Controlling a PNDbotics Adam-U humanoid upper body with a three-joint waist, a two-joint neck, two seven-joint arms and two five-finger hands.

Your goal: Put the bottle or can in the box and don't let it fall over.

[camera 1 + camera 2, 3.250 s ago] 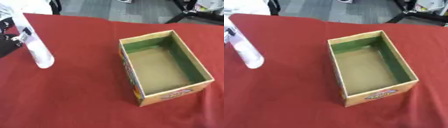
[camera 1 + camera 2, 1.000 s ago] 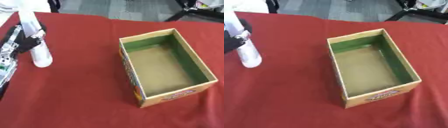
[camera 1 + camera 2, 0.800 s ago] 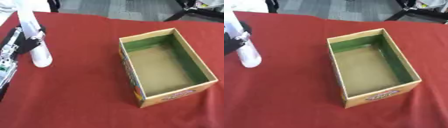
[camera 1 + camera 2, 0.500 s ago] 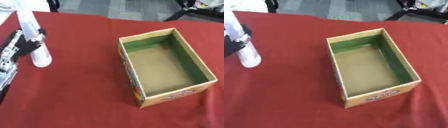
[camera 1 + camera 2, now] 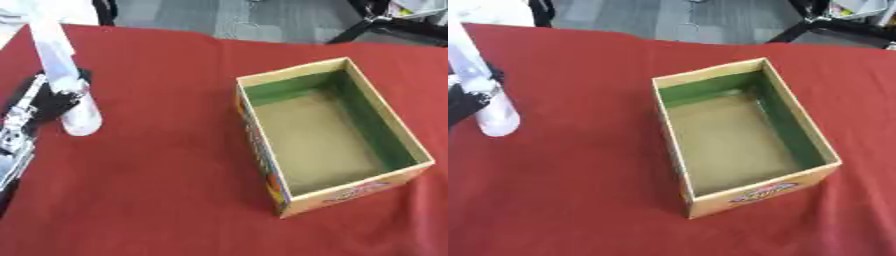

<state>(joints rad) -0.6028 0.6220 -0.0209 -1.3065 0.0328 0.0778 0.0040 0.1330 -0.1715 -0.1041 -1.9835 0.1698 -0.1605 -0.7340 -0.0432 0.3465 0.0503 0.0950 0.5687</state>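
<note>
The open cardboard box (image 5: pixel 332 135) stood on the red tablecloth (image 5: pixel 166 190) right of centre, its printed short end nearest, its green-lined walls running to the far end. Its inside was bare, so the task's placement was not yet done.

Well to the left of the box, the white bottle (image 5: pixel 68 85) stood on the cloth, its base nearer and its top leaning away to the far left. The left hand (image 5: pixel 48 100) reached in from the left edge with dark fingers round the bottle's lower body, just above the base. A low hold of this kind probably suited lifting the bottle without tipping it; whether the thumb closed fully behind could not be seen.

The right hand appeared in neither view. Beyond the table's far edge lay grey floor.
</note>
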